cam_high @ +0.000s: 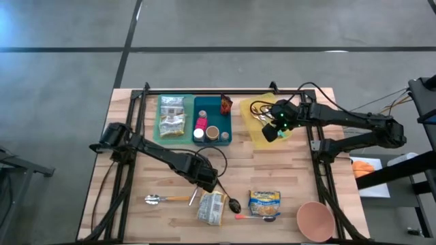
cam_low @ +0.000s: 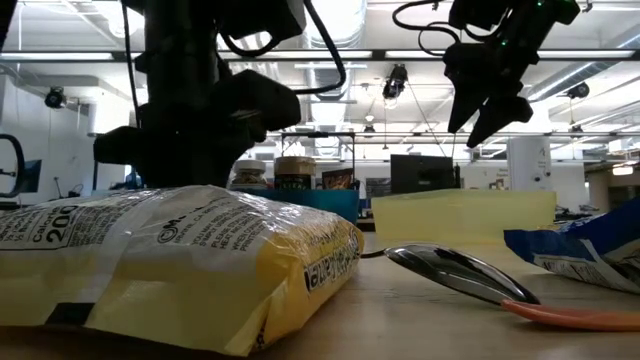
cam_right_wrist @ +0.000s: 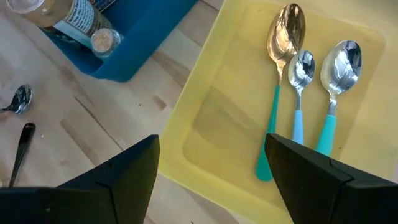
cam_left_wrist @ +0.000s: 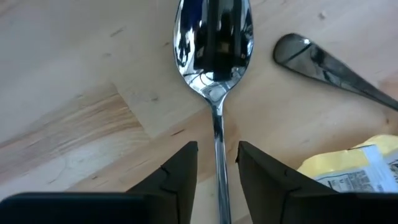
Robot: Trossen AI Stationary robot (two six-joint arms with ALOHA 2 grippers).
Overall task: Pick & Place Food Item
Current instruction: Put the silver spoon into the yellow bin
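Steel spoon [cam_left_wrist: 214, 56] handle lies loose between the left gripper [cam_left_wrist: 216, 163] fingers low on the table [cam_high: 293, 170], yellow bag [cam_high: 212, 207] touching at its 5 o'clock; right gripper [cam_right_wrist: 211, 163] hangs wide open, holding nothing, over the yellow tray [cam_right_wrist: 217, 124] at 2 o'clock

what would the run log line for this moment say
left gripper: part open around handle of shiny metal spoon on wooden table | right gripper: open, above yellow plastic tray holding three spoons
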